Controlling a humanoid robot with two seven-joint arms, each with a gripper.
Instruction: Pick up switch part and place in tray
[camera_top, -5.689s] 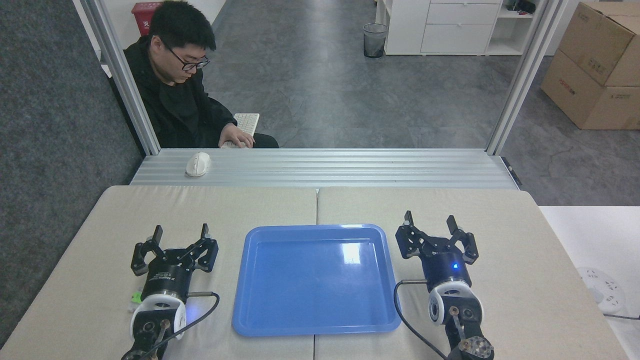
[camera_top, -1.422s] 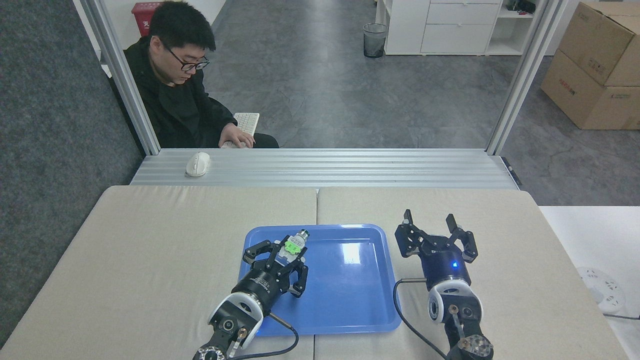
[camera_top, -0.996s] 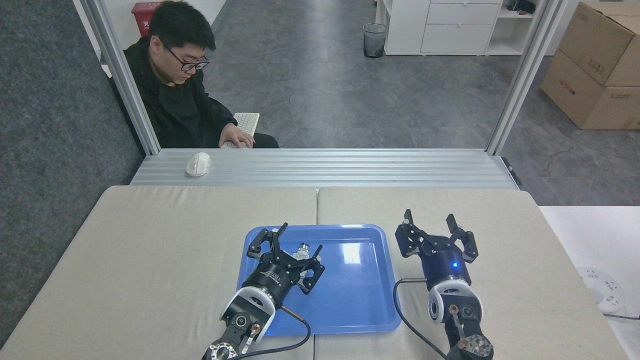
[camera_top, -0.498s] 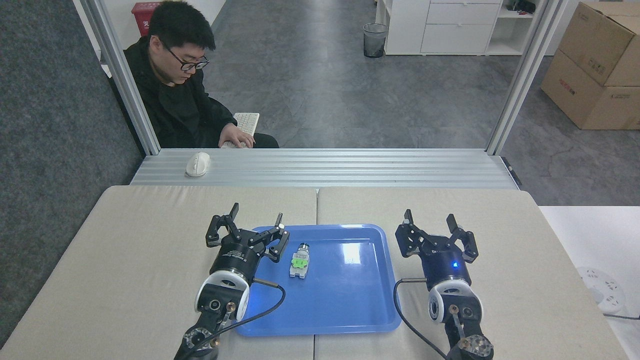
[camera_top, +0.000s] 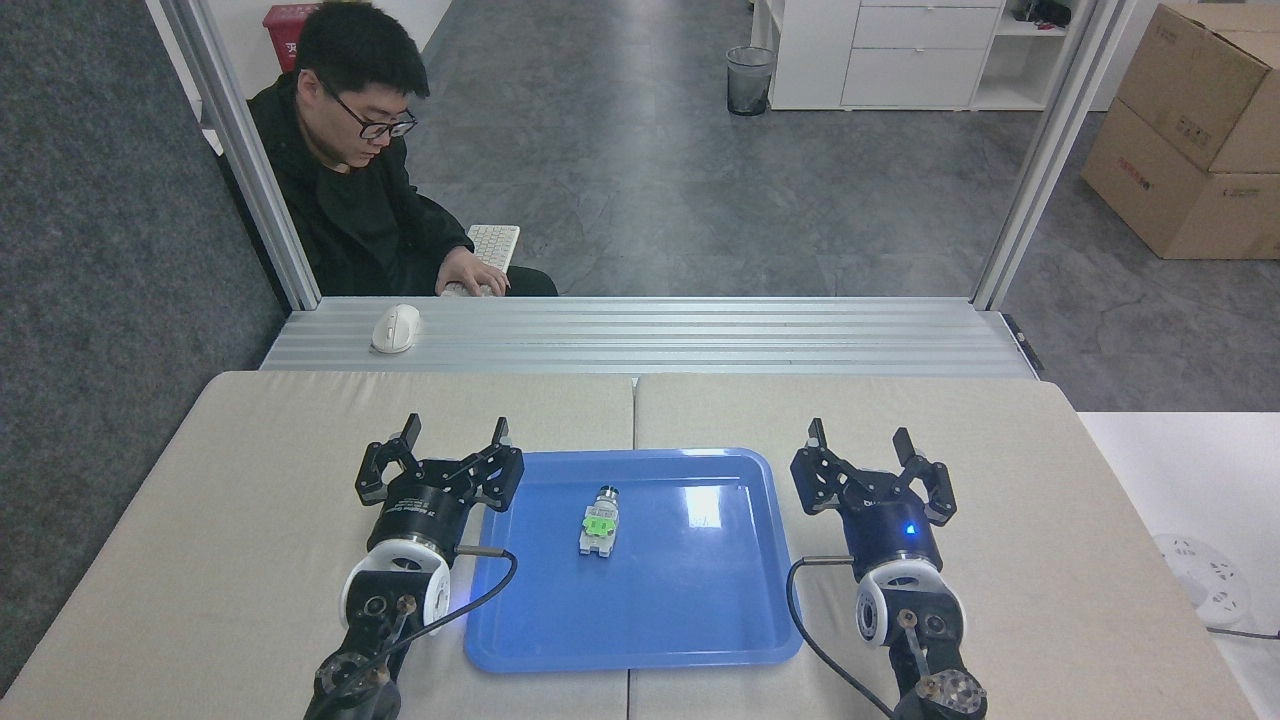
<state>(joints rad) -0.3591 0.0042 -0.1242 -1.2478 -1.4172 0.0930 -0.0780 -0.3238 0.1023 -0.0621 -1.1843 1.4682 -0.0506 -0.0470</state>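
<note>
The switch part, white with a green block and a dark round tip pointing away from me, lies inside the blue tray, left of its middle. My left gripper stands open and empty just outside the tray's left rim, above the table. At the tray's right side my right gripper also stands open, holding nothing.
A person sits beyond the table's far edge with a hand on a keyboard. A white mouse rests on the metal ledge. A white round socket lies at the far right. Cardboard boxes stand on the floor.
My left gripper opened over the tray and left the switch part lying in it, then drew back to the left, off the tray. The right arm has stayed still.
</note>
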